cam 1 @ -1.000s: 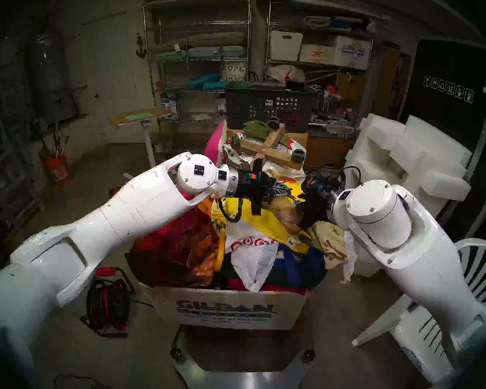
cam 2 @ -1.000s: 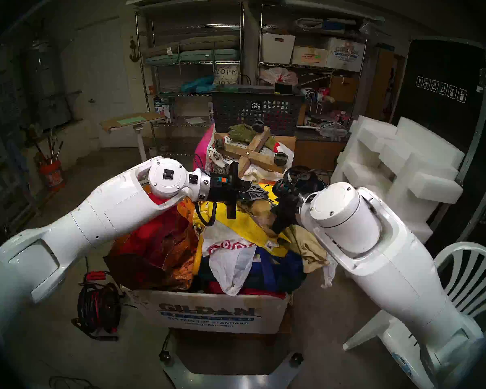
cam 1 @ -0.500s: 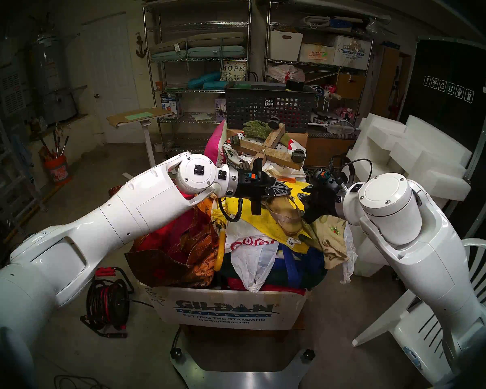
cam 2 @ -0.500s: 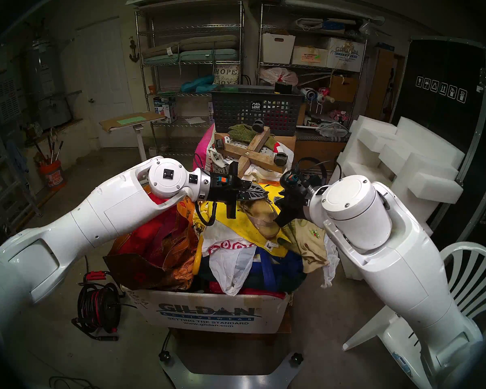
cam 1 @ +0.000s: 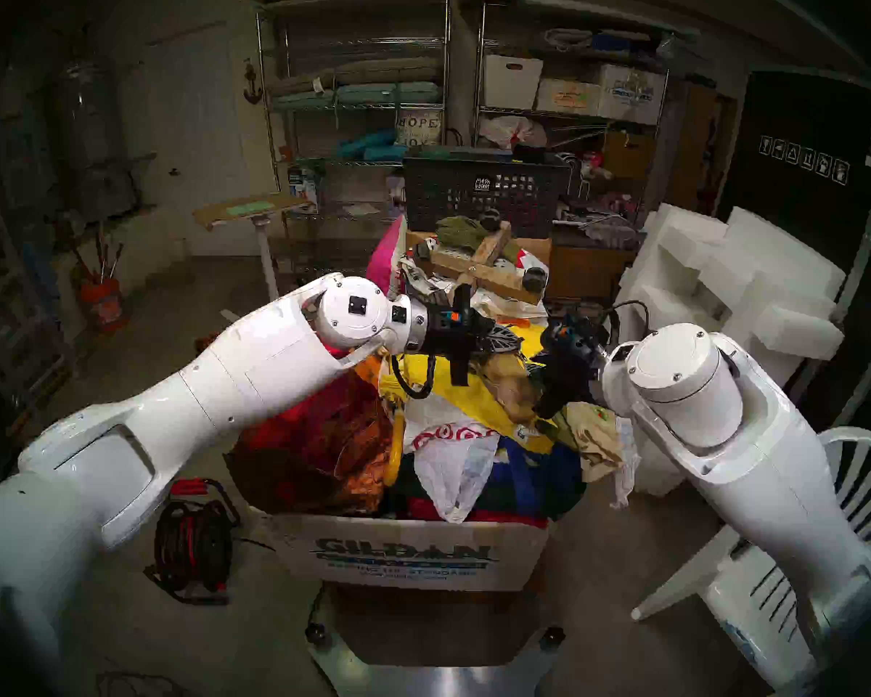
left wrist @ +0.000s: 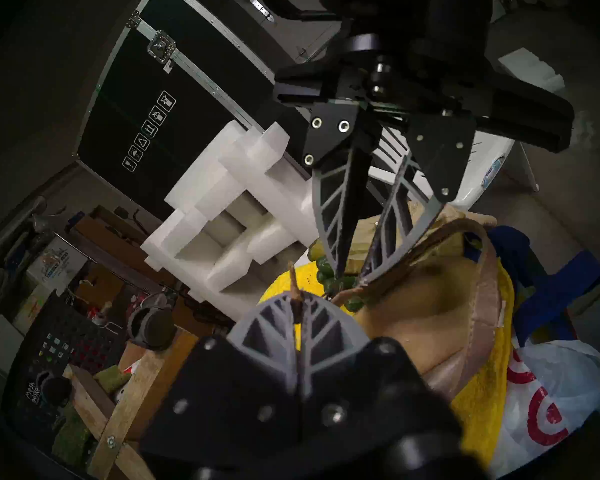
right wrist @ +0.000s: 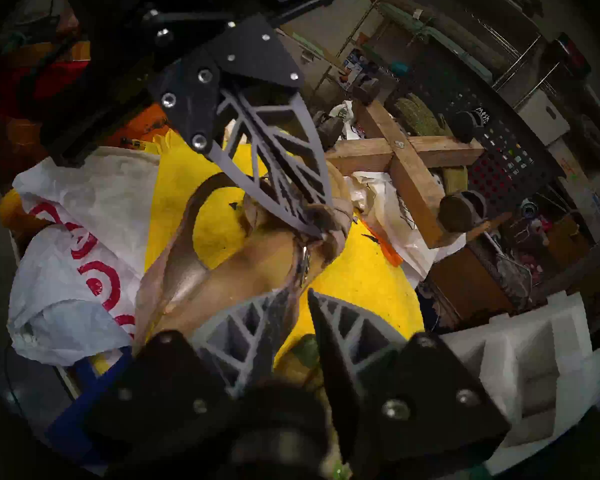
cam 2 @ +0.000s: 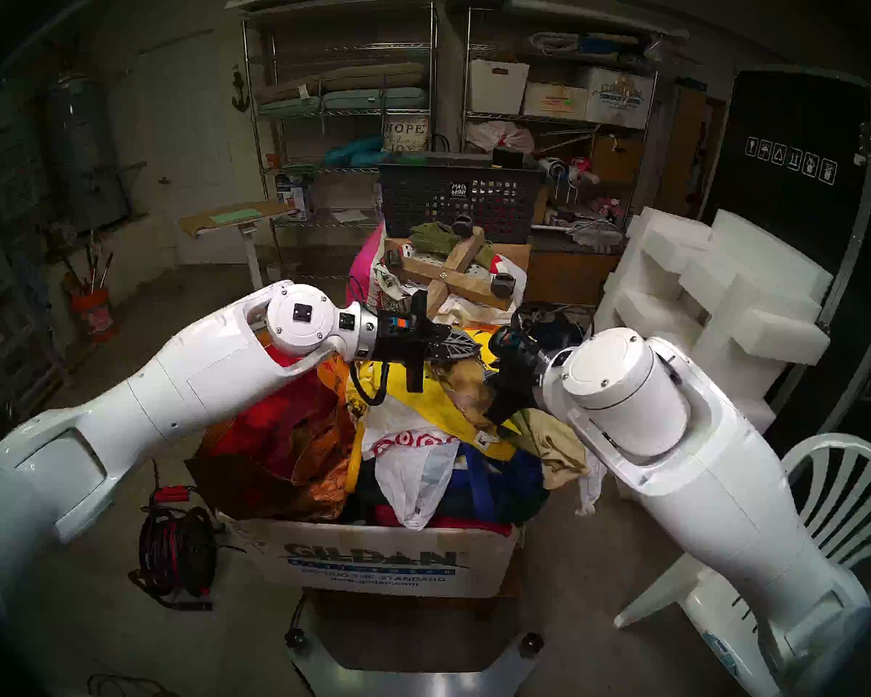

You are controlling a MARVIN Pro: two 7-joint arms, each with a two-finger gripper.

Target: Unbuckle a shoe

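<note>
The tan shoe [cam 1: 511,386] [right wrist: 250,261], a sandal, lies on a yellow cloth [cam 1: 443,384] on top of a full box. My left gripper [left wrist: 297,299] [cam 1: 519,341] is shut on the sandal's thin strap [left wrist: 293,282], whose end pokes out past the fingertips. My right gripper [right wrist: 300,292] [left wrist: 350,280] faces it from the other side, fingertips a small gap apart. The strap below the small buckle [right wrist: 305,261] lies against one finger. The toe shows beside the right gripper in the head views.
A heaped cardboard box [cam 1: 408,555] holds bags and cloth. Tan gloves with green fingertips [cam 1: 594,429] lie right of the shoe. Behind are a wooden cross with casters [cam 1: 489,268] and a black mesh basket [cam 1: 484,193]. White foam blocks [cam 1: 725,278] and a plastic chair [cam 1: 851,505] stand on the right.
Half a second ago my right arm stood farther right, off the shoe. It has come back in close, as it was a second ago. The left gripper has kept its hold.
</note>
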